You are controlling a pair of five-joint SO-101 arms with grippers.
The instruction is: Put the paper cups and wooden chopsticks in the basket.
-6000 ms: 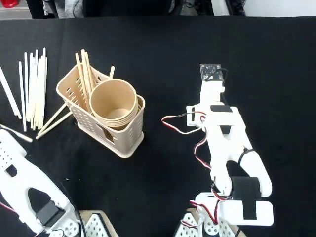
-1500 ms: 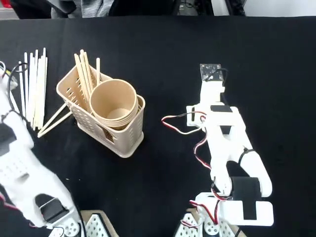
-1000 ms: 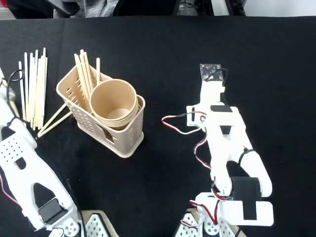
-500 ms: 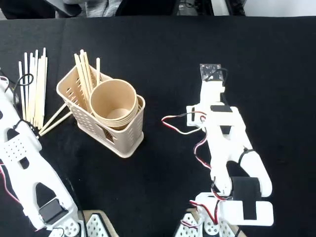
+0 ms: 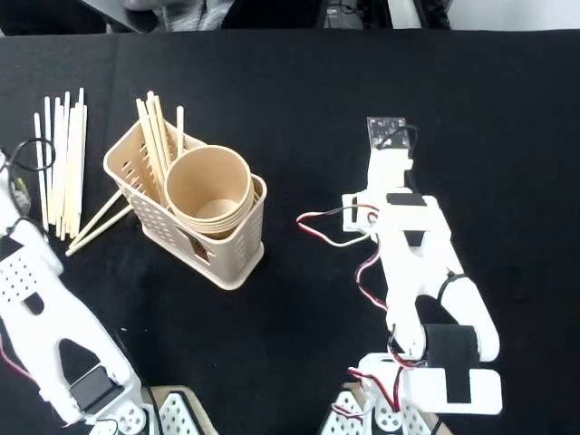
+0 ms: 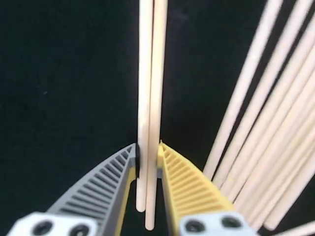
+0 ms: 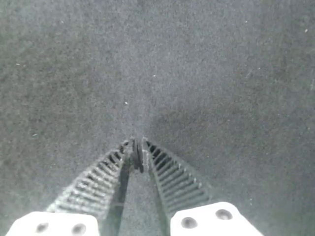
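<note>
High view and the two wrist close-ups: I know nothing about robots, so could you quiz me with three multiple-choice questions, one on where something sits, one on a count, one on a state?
1. Where is the stack of tan paper cups?
A) inside the beige slotted plastic basket
B) lying loose beside it
C) in a gripper

2. How many pale wooden chopsticks does the left gripper hold?
A) none
B) two
C) five

3. The right gripper is:
A) wide open
B) shut on a cup
C) shut on nothing

Answers:
1 A, the cups stand within the basket's walls.
2 B, two sticks run side by side between its closed fingers.
3 C, its tips meet over bare black cloth.
</note>
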